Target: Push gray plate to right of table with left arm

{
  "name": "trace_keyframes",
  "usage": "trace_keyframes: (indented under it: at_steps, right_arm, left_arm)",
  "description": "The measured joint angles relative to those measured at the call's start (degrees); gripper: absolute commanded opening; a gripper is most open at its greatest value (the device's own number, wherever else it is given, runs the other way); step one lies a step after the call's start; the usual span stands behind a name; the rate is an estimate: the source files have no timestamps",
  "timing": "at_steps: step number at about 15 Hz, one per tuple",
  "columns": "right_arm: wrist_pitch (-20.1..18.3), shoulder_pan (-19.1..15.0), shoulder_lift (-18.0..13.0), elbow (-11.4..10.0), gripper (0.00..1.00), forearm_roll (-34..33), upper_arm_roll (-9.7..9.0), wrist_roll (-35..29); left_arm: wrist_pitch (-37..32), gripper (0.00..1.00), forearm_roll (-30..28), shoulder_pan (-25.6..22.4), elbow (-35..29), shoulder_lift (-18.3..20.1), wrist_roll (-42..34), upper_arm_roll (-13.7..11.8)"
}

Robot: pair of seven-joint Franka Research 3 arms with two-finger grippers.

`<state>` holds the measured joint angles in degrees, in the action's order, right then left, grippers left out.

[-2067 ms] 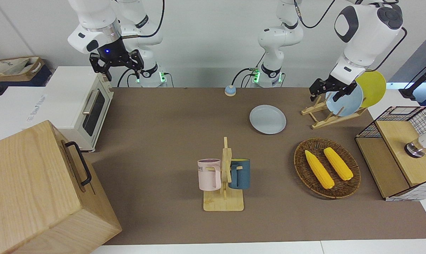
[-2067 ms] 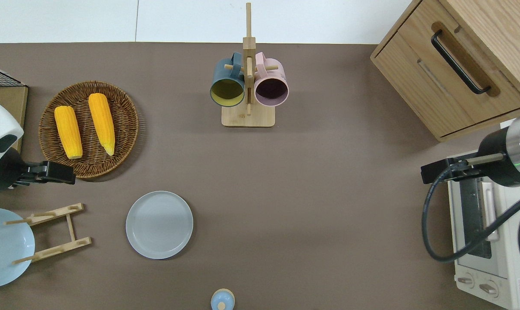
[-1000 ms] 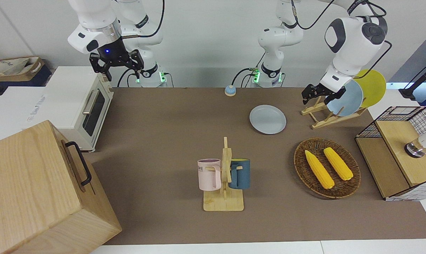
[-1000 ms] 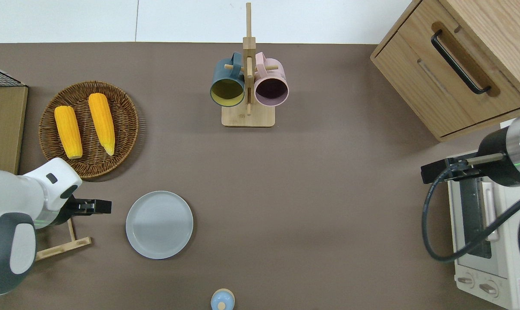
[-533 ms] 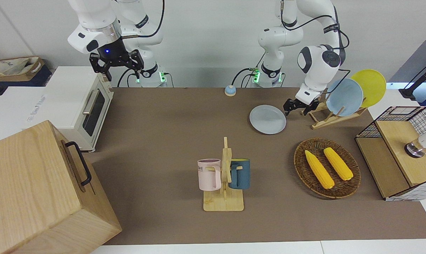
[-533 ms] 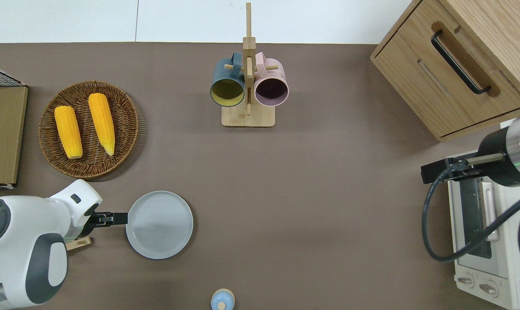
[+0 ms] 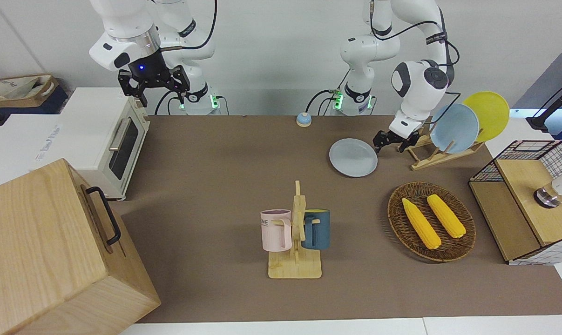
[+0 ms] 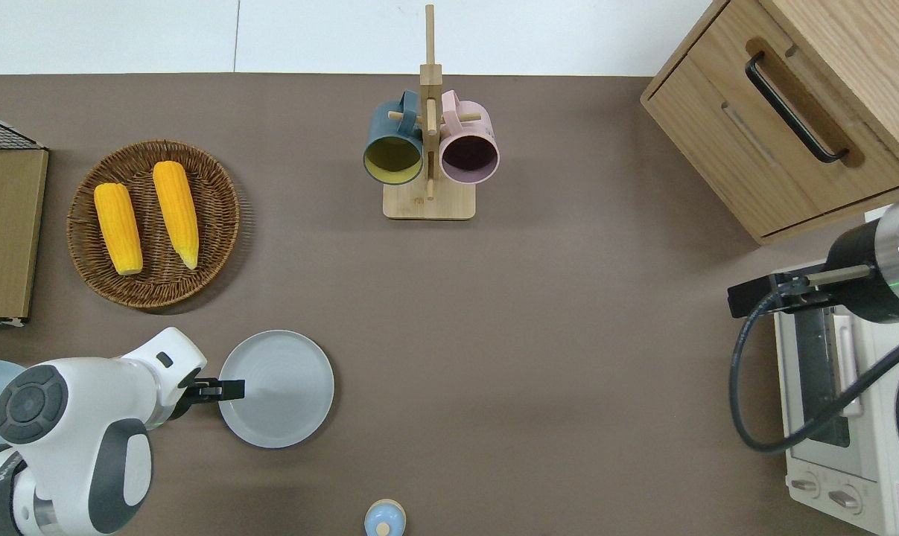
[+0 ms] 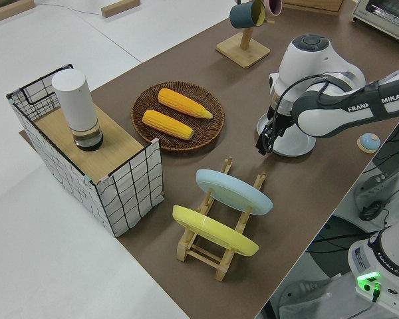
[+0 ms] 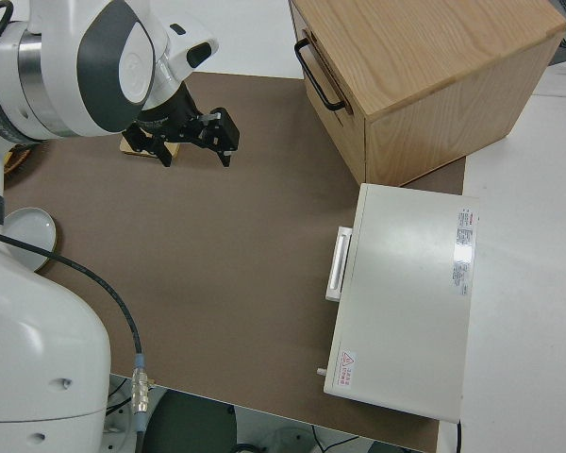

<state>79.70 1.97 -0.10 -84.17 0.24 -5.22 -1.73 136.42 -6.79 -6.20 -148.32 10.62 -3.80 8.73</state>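
From my station, the table runs wide under its brown mat, and most of the open ground lies toward the right arm's end, where the plate has to travel. The right arm is parked, its end effector spread open and holding nothing.

The left arm is the one at work. Taking the overhead view as a clock face, the gray plate sits at about seven o'clock from the middle of the table, nearer to the robots than the wicker basket of corn. The left end effector is low at the plate's nine o'clock edge, its tip overlapping the rim as seen from above; I can't say for sure whether it is already pressing on the rim or just short of it, nor whether its fingers are parted or together.

I judge this to be the contact step, with the push itself not yet done: the plate lies far from the right arm's end. The next move calls for a steady sweep toward three o'clock, kept low and centred on the rim so the plate slides straight rather than spinning off, passing between the mug stand and the small blue bell.
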Motion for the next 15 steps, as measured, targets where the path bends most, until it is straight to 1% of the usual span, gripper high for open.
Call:
trace_keyframes:
  at_steps: [1, 2, 3, 4, 5, 7, 8, 9, 13, 15]
  right_arm:
    - [0.0, 0.0, 0.0, 0.0, 0.983, 0.0, 0.0, 0.0]
    - [0.0, 0.0, 0.0, 0.0, 0.983, 0.0, 0.0, 0.0]
    - [0.0, 0.0, 0.0, 0.0, 0.983, 0.0, 0.0, 0.0]
    - [0.0, 0.0, 0.0, 0.0, 0.983, 0.0, 0.0, 0.0]
    - [0.0, 0.0, 0.0, 0.0, 0.983, 0.0, 0.0, 0.0]
    - [0.0, 0.0, 0.0, 0.0, 0.983, 0.0, 0.0, 0.0]
    - [0.0, 0.0, 0.0, 0.0, 0.983, 0.0, 0.0, 0.0]
    - [0.0, 0.0, 0.0, 0.0, 0.983, 0.0, 0.0, 0.0]
    - [0.0, 0.0, 0.0, 0.0, 0.983, 0.0, 0.0, 0.0]
    - [0.0, 0.0, 0.0, 0.0, 0.983, 0.0, 0.0, 0.0]
  left_arm:
    - [0.22, 0.98, 0.0, 0.01, -0.13, -0.36, 0.0, 0.0]
    - [0.52, 0.94, 0.0, 0.1, -0.23, -0.82, 0.0, 0.01]
    - [1.01, 0.87, 0.0, 0.33, -0.34, -1.37, 0.0, 0.0]
    - [1.3, 0.76, 0.0, 0.57, -0.38, -1.82, 0.0, 0.0]
    - [1.53, 0.59, -0.01, 0.76, -0.39, -2.28, 0.04, 0.0]
    - [1.8, 0.16, -0.01, 0.86, -0.39, -2.92, 0.08, 0.0]
    - [1.92, 0.03, -0.01, 0.93, -0.39, -3.21, 0.08, 0.0]
    - [2.15, 0.0, 0.0, 0.98, -0.34, -3.29, 0.09, -0.07]
    - [2.18, 0.0, -0.02, 1.19, -0.3, -3.15, 0.1, -0.26]
    - [2.03, 0.0, -0.21, 1.39, -0.22, -2.5, 0.1, -0.24]
